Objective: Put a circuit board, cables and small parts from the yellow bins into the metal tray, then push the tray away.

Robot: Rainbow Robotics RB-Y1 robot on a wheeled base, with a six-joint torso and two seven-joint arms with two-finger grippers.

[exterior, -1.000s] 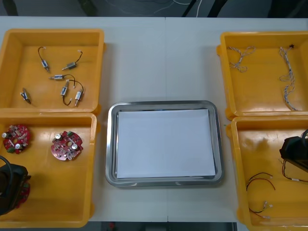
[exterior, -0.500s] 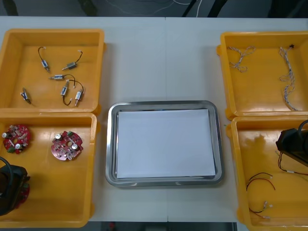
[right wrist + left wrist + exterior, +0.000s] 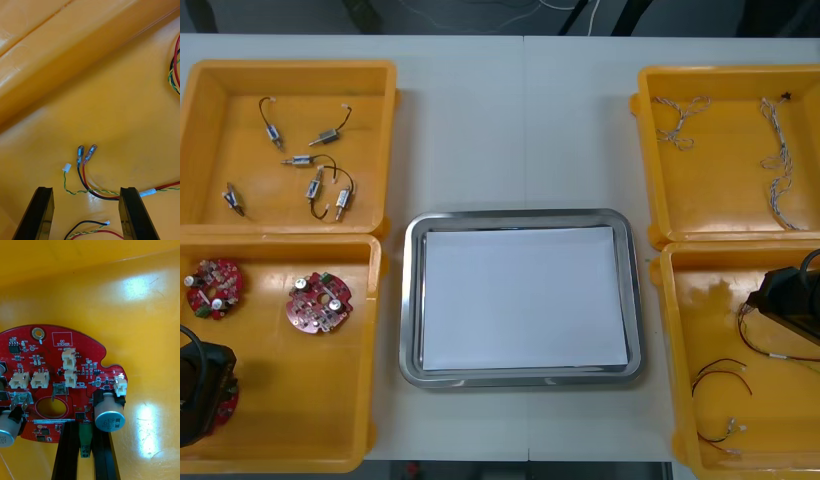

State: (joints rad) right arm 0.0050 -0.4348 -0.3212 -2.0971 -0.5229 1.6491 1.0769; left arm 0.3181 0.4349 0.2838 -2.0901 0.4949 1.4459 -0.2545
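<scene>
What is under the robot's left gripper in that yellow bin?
A red circuit board, its edge pinched by the left gripper. In the front view the gripper hides most of it.

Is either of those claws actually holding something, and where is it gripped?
The left gripper pinches a round red circuit board by a small green part at its rim. The right gripper, open over a yellow bin, holds nothing.

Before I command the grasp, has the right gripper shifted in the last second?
Yes. The right gripper has crept toward the metal tray, across its yellow bin; left gripper grips a circuit board.
</scene>
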